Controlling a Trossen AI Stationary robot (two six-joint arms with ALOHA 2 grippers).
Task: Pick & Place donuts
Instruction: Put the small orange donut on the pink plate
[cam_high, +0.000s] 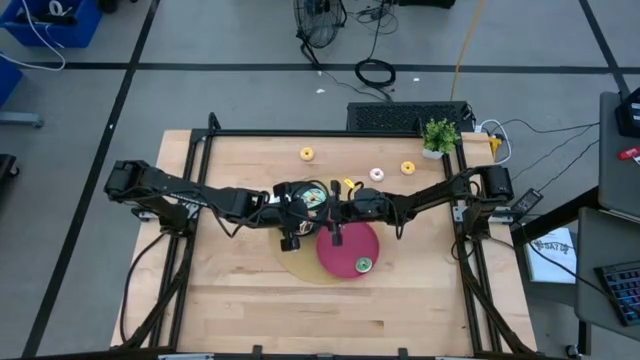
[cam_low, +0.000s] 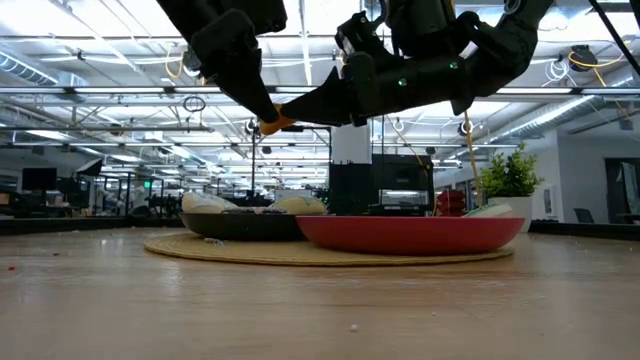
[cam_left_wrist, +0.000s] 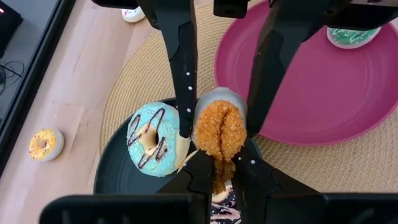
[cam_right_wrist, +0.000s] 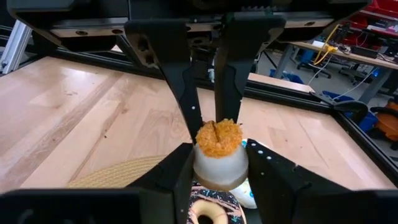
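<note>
An orange-crumbed donut (cam_left_wrist: 219, 127) with a pale underside (cam_right_wrist: 219, 165) hangs in the air above the black plate (cam_left_wrist: 112, 177), held between both grippers. My left gripper (cam_left_wrist: 221, 163) and right gripper (cam_right_wrist: 219, 158) meet nose to nose over the plate (cam_high: 312, 203), each shut on this donut. A teal donut with brown drizzle (cam_left_wrist: 151, 140) lies flat on the black plate, with another dark-drizzled one (cam_right_wrist: 208, 211) beside it. A green donut (cam_high: 363, 264) rests on the red plate (cam_high: 340, 248). My left gripper pinches the donut's orange crumbed side (cam_right_wrist: 214, 134) between its two fingers (cam_right_wrist: 186, 93), creasing it down the middle. The donut is lifted clear of the plate. My right gripper holds the same donut by its pale rim (cam_right_wrist: 202, 167), one finger (cam_left_wrist: 185, 118) on either side of it. It comes from the side opposite my left gripper. The donut hangs clear above the black plate.
Both plates sit on a round woven mat (cam_high: 300, 268). Loose donuts lie on the far part of the table: yellow (cam_high: 306, 153), pink (cam_high: 376, 174) and orange. A small potted plant (cam_high: 438, 135) stands at the far right corner.
</note>
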